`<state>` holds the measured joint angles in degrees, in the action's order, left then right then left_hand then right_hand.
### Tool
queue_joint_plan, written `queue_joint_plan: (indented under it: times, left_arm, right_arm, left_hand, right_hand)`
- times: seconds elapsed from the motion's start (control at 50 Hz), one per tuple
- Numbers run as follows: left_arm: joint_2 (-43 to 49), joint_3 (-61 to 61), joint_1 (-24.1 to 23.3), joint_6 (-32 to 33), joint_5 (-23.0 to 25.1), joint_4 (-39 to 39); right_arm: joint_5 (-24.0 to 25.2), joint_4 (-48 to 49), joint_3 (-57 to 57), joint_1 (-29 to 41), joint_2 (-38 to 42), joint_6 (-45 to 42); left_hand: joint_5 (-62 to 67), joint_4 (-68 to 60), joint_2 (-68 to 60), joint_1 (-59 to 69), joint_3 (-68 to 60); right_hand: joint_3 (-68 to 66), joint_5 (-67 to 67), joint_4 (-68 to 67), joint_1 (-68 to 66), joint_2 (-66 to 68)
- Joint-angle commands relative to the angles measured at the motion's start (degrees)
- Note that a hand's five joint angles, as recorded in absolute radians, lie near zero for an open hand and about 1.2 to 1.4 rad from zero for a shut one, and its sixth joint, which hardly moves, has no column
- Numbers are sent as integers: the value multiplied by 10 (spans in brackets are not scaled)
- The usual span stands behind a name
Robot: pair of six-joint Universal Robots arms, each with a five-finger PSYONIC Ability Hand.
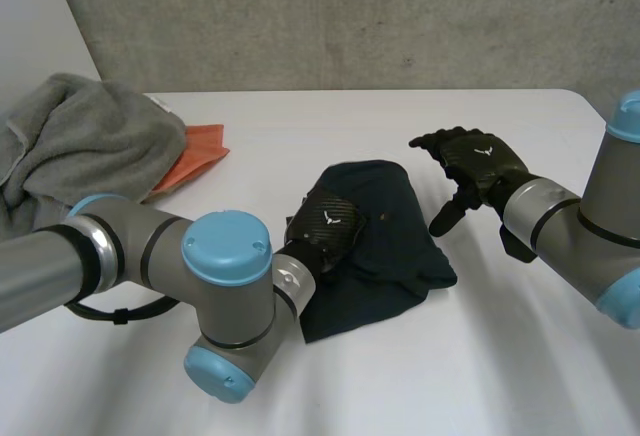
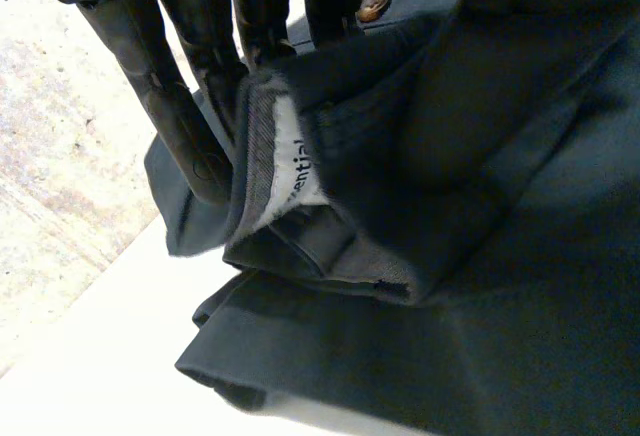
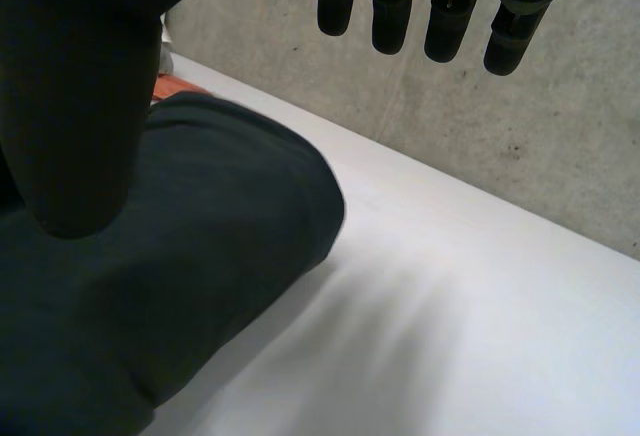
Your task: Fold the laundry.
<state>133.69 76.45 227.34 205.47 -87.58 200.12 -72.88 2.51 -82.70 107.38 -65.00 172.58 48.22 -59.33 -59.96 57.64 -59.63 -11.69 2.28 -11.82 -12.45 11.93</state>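
Observation:
A dark blue-grey garment [image 1: 385, 236] lies bunched in the middle of the white table [image 1: 520, 356]. My left hand [image 1: 325, 224] rests on its left edge. In the left wrist view the fingers [image 2: 170, 106] curl round the folded waistband [image 2: 290, 156], which bears a white label, with a button [image 2: 374, 3] beside them. My right hand [image 1: 480, 166] hovers open above the table just right of the garment, touching nothing. In the right wrist view its fingertips [image 3: 390, 16] hang straight, and the garment [image 3: 150, 306] lies under the thumb.
A pile of grey towels [image 1: 80, 146] sits at the table's left side, with an orange cloth [image 1: 195, 151] beside it. A concrete wall [image 1: 400, 16] stands behind the table's far edge. Bare table lies to the right of and in front of the garment.

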Motion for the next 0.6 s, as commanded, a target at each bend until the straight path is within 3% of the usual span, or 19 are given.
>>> queue_joint_plan:
  times: [0.02, 0.16, 0.24, 0.36, 0.38, 0.4, 0.44, 0.48, 0.6]
  left_arm:
    - [-30, 26, 6, 50, -8, -10]
    - [-124, 99, 12, 77, -8, -16]
    - [-165, 143, 15, 85, 16, -19]
    - [-172, 168, 19, 86, 39, -52]
    - [-172, 169, 20, 86, 38, -58]
    - [-173, 169, 21, 86, 35, -68]
    - [-175, 166, 26, 86, 30, -76]
    - [-185, 154, 32, 80, 21, -77]
    - [-201, 100, 44, 26, 7, -77]
  right_arm:
    - [-2, -36, 56, 16, 23, -1]
    - [20, -139, 157, 47, 93, -31]
    - [19, -181, 206, 64, 146, -55]
    - [-30, -165, 217, 76, 200, -81]
    - [-36, -157, 214, 76, 204, -84]
    - [-47, -143, 209, 75, 209, -88]
    - [-52, -130, 202, 74, 209, -90]
    - [-50, -119, 196, 72, 202, -89]
    - [-24, -87, 167, 65, 132, -55]
  left_hand:
    - [218, -207, -200, 224, -204]
    - [218, -207, -200, 224, -204]
    - [218, -207, -200, 224, -204]
    - [195, -184, -177, 200, -181]
    - [135, -123, -117, 140, -120]
    - [-51, 62, 68, -45, 65]
    - [-289, 300, 306, -283, 303]
    - [-449, 460, 467, -443, 463]
    - [-482, 493, 500, -476, 496]
  right_hand:
    - [17, -23, 18, 24, -19]
    - [17, -23, 18, 24, -19]
    - [17, -23, 18, 24, -19]
    - [17, -23, 18, 24, -19]
    - [17, -23, 18, 24, -19]
    - [17, -23, 18, 24, -19]
    - [17, -23, 18, 24, -19]
    - [17, -23, 18, 24, -19]
    - [17, -23, 18, 24, -19]
